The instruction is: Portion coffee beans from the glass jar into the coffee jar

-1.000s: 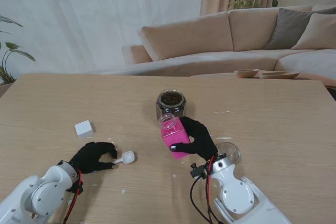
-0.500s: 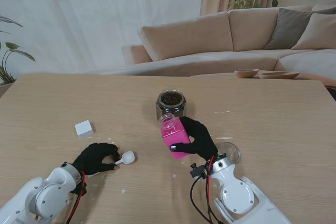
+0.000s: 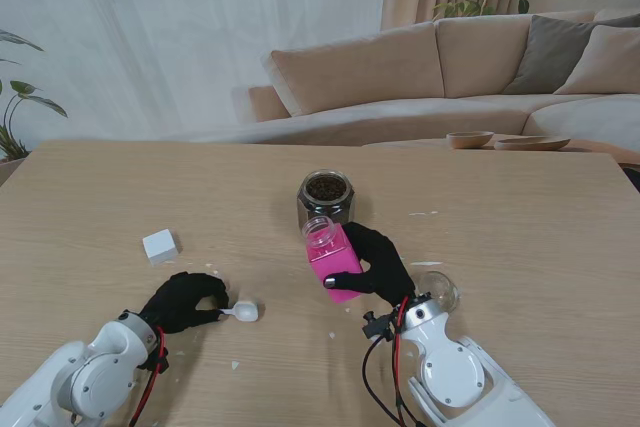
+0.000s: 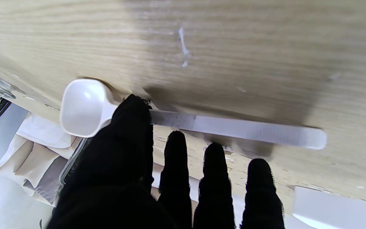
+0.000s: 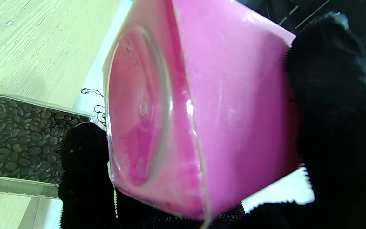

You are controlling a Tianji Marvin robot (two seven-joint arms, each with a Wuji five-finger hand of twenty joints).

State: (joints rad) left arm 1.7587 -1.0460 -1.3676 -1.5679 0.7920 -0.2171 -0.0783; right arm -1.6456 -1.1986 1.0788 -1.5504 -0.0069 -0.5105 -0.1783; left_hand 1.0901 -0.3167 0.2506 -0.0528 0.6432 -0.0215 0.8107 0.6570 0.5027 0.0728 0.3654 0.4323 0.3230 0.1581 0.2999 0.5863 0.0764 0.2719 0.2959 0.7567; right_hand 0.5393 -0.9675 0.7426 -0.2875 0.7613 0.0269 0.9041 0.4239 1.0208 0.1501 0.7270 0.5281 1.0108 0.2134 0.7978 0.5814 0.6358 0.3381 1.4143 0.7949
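Left hand (image 3: 183, 301) nearest me, fingers apart over the white scoop (image 3: 243, 311) lying flat on the surface (image 3: 520, 217), thumb (image 4: 129, 127) touching its handle, nothing gripped. Right hand (image 3: 378, 263) clamped on the pink coffee jar (image 3: 331, 256), tilted, mouth open. Just beyond, glass jar (image 3: 325, 196) of beans stands upright; white block (image 3: 160, 245) sits left.

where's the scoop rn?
In the stand view the white scoop lies flat on the table, left of centre and nearer to me than the white cube, with the left hand's fingertips on its handle.
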